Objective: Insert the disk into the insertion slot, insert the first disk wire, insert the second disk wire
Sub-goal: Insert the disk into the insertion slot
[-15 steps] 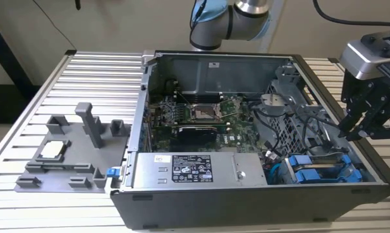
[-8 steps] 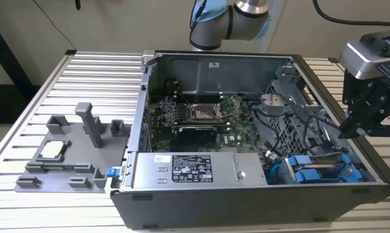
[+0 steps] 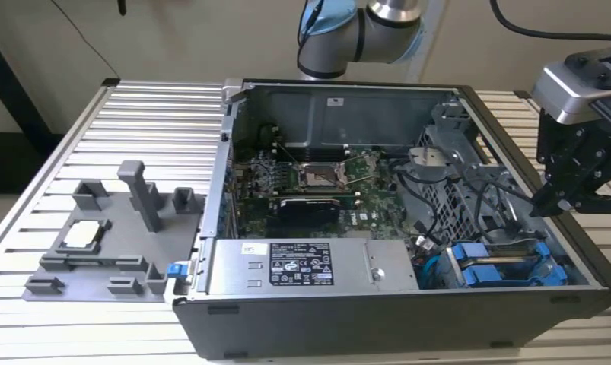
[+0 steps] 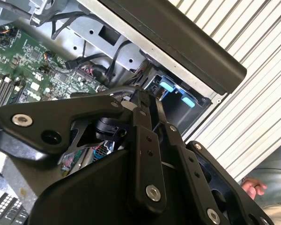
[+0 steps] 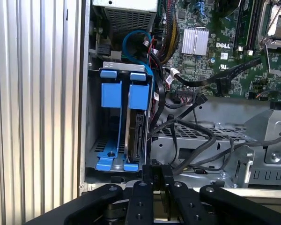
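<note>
The disk [image 5: 136, 137], in its blue carrier frame [image 5: 137, 89], stands edge-on inside the insertion slot [image 5: 94, 140] of the drive cage, beside a second blue carrier [image 5: 110, 88]. In the exterior view the blue carriers [image 3: 500, 266] sit in the case's near corner on that view's right. My gripper [image 3: 551, 204] hangs above the case's wall there, clear of the cage. Its fingers [image 5: 149, 176] are closed on something between them in both wrist views [image 4: 141, 101]. Loose black wires [image 5: 182, 129] lie next to the disk, and a black connector [image 5: 189, 97] rests close by.
A grey power-supply box [image 3: 305, 266] fills the case's near side, with the motherboard [image 3: 316, 179] behind it. A grey fixture block [image 3: 112, 228] stands on the slatted table [image 3: 62, 319] at the exterior view's left. A person's hand [image 4: 253, 187] shows beyond the case.
</note>
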Available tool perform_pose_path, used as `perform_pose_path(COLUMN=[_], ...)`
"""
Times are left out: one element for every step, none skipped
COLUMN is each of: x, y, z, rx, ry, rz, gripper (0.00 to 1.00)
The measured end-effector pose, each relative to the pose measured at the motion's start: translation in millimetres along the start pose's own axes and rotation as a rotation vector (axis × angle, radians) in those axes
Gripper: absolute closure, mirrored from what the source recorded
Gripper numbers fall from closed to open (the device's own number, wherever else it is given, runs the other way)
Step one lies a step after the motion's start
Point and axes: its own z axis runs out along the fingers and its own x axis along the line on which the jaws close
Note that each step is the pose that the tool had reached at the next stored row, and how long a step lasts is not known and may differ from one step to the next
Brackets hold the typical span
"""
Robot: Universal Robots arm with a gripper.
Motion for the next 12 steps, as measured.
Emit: perform_pose_path(x=[0.0,0.0,0.0,0.0,0.0,0.0,0.0,0.0,0.0,0.0,0.1,0.1], y=[0.0,0.0,0.0,0.0,0.0,0.0,0.0,0.0,0.0,0.0,0.0,0.1], z=[0.0,0.0,0.0,0.0,0.0,0.0,0.0,0.0,0.0,0.2,0.8,1.6], rx=[0.0,0.0,0.0,0.0,0.0,0.0,0.0,-0.0002,-0.002,-0.0062,-0.0114,-0.016], ry=[0.0001,0.0,0.0,0.0,0.0,0.0,0.0,0.0,0.0,-0.0002,-0.0007,-0.0011], rz=[0.0,0.0,0.0,0.0,0.0,0.0,0.0,0.0,0.0,0.0,0.001,0.001], gripper=[0.81,0.81,0.81,0.81,0.81,0.81,0.81,0.81,0.81,0.81,0.81,0.81])
